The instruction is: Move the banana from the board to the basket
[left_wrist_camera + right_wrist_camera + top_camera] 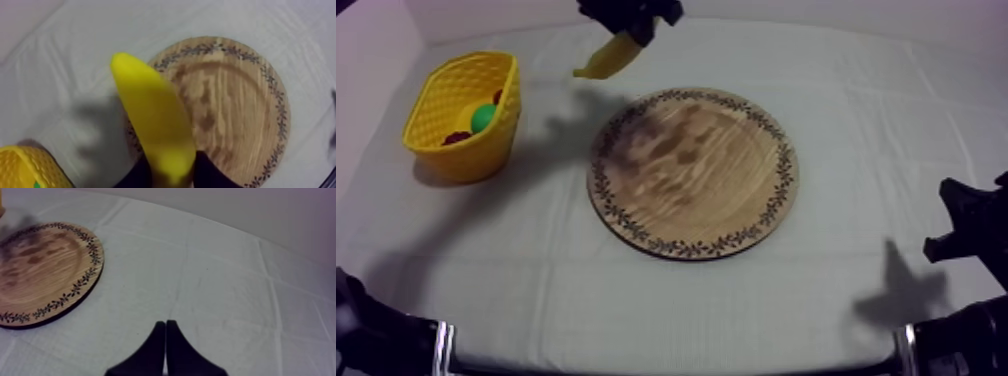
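My left gripper (632, 32) hangs in the air at the back of the table, shut on the yellow banana (606, 57). In the left wrist view the banana (152, 120) sticks out from between the black fingers (207, 172), above the cloth and the near rim of the round wooden board (235, 100). The board (692, 171) lies bare in the middle of the table. The yellow basket (461, 110) stands at the left, its corner (25, 167) showing to the left of the banana. My right gripper (165, 330) is shut on nothing, low over the cloth at the right (966, 225).
Inside the basket lie a green fruit (483, 118) and a small red fruit (456, 137). The board (42, 270) lies to the left of my right gripper. The grey-white cloth covers the whole table.
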Robot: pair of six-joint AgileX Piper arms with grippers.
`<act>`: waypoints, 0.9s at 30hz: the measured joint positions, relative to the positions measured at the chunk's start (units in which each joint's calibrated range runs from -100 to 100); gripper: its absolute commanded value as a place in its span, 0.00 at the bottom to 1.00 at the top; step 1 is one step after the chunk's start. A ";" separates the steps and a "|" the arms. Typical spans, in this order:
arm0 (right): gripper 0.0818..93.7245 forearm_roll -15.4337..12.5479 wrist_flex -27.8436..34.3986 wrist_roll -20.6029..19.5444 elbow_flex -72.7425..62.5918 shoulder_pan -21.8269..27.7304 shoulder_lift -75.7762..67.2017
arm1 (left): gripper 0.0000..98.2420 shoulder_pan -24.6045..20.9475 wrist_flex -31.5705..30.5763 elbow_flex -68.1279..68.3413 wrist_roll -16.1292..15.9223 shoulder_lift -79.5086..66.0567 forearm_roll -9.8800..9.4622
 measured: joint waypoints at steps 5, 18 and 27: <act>0.00 0.00 0.00 0.00 0.00 0.00 0.00 | 0.18 -2.80 0.00 2.85 1.93 -2.07 0.26; 0.00 0.00 0.00 0.00 0.00 0.00 0.00 | 0.18 -10.34 -0.28 10.51 5.42 -7.35 0.37; 0.00 0.00 0.08 0.00 0.00 0.00 0.00 | 0.17 -16.78 -0.12 15.06 6.25 -10.06 0.55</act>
